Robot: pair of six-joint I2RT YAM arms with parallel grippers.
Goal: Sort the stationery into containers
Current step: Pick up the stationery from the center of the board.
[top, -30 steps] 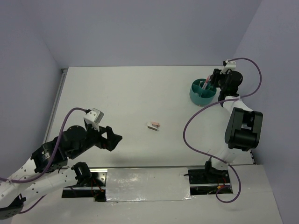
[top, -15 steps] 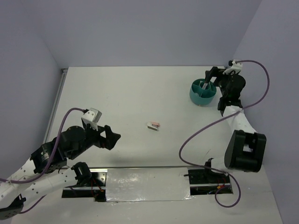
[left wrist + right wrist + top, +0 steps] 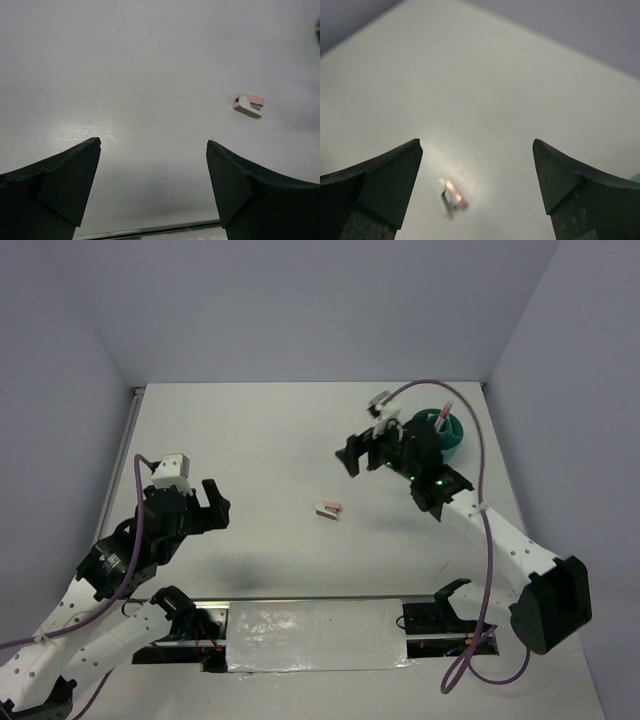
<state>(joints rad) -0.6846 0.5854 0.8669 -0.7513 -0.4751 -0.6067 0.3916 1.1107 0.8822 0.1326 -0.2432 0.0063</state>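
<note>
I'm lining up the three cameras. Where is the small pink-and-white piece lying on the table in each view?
Top external: the piece lies near the picture's centre.
Left wrist: the piece is right of centre.
Right wrist: the piece is low, left of centre.
Shared landmark: the white table.

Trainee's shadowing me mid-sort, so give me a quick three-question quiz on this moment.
1. How many loose items lie on the table?
2. True or false: the left gripper and the right gripper both stand open and empty.
3. The pink pen is: A) flat on the table, B) sticking out of the teal organiser, C) in the right gripper.
Key: 1) one, the small pink-and-white piece; 2) true; 3) B.
</note>
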